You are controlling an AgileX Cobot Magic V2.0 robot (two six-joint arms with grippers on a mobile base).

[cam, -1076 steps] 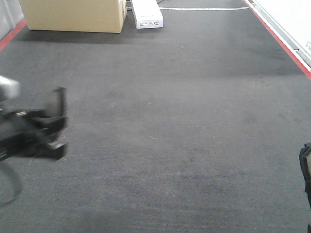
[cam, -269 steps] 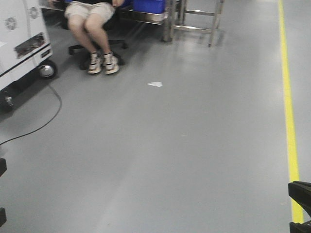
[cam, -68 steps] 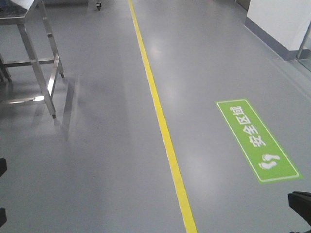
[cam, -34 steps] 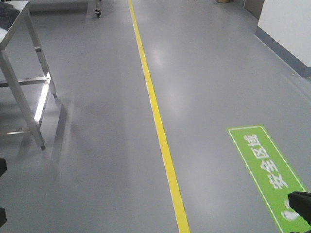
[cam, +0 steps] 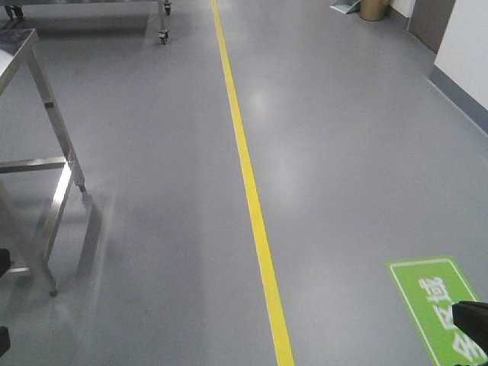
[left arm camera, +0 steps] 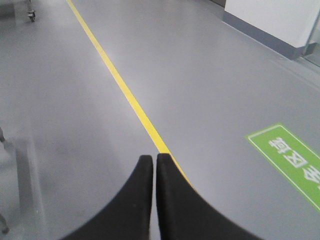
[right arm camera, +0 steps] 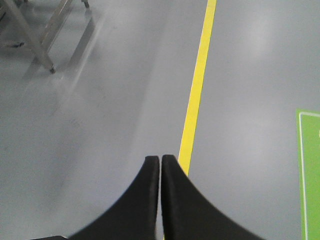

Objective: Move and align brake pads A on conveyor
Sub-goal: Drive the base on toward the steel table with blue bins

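The brake pads A and the conveyor are out of view; all views show a grey workshop floor. My left gripper (left arm camera: 154, 157) is shut with nothing between its black fingers, hanging over the floor beside a yellow line. My right gripper (right arm camera: 160, 159) is also shut and empty above the same floor. In the front view only dark bits of the arms show at the lower left edge (cam: 4, 263) and lower right corner (cam: 471, 316).
A yellow floor line (cam: 248, 191) runs from near to far. A stainless-steel table frame (cam: 46, 164) stands at the left. A green floor sign (cam: 438, 305) lies at the lower right. A wall base (cam: 461, 95) runs along the right; a wheeled cart leg (cam: 163, 34) stands far back.
The base has left the conveyor, passed a seated person, and rolled forward along the yellow line; the steel table and green sign have slid nearer and lower. Both grippers stay shut.
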